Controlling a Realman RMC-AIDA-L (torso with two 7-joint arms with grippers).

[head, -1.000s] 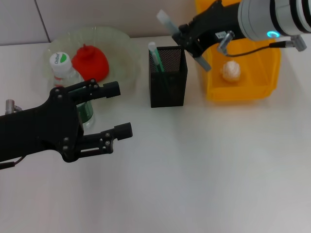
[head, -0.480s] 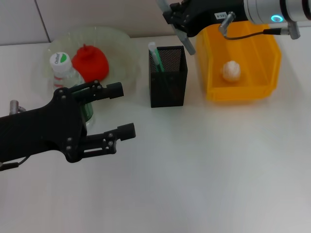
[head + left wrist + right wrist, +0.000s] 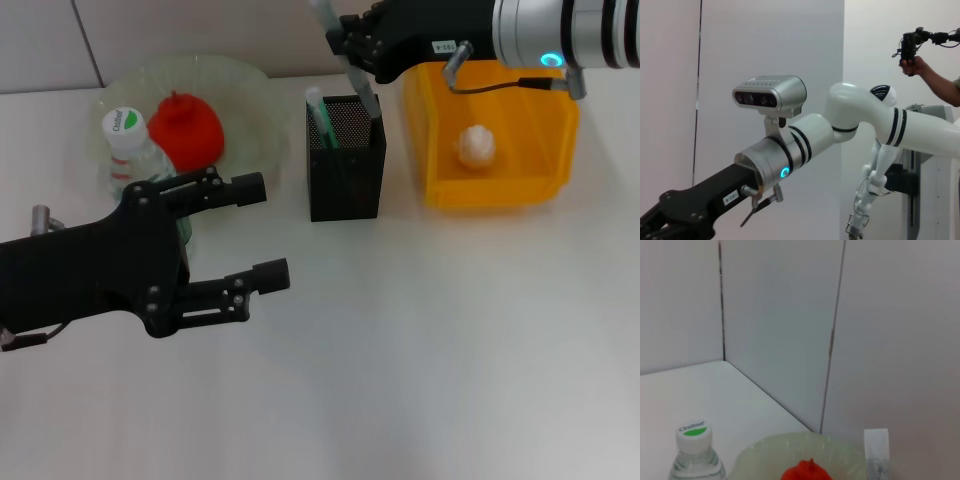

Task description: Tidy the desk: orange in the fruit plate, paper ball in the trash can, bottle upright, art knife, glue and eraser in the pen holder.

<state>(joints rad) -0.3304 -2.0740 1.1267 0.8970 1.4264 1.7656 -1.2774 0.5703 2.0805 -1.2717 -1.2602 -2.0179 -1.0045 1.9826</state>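
Head view: right tool above pen holder

Desk: plain white, no pattern. Plate: translucent pale green. Fruit on it: bright red-orange. Bottle: clear, white cap with a green mark, green label lower down. Pen holder: black fine mesh, with a green-and-white stick inside. Bin: saturated yellow-orange; paper ball in it: off-white. Left gripper: matte black throughout. Right gripper: black, fingers included; the arm behind it is silver-white with black bands and a cyan light ring. Wall panels: pale grey-white with dark seams.
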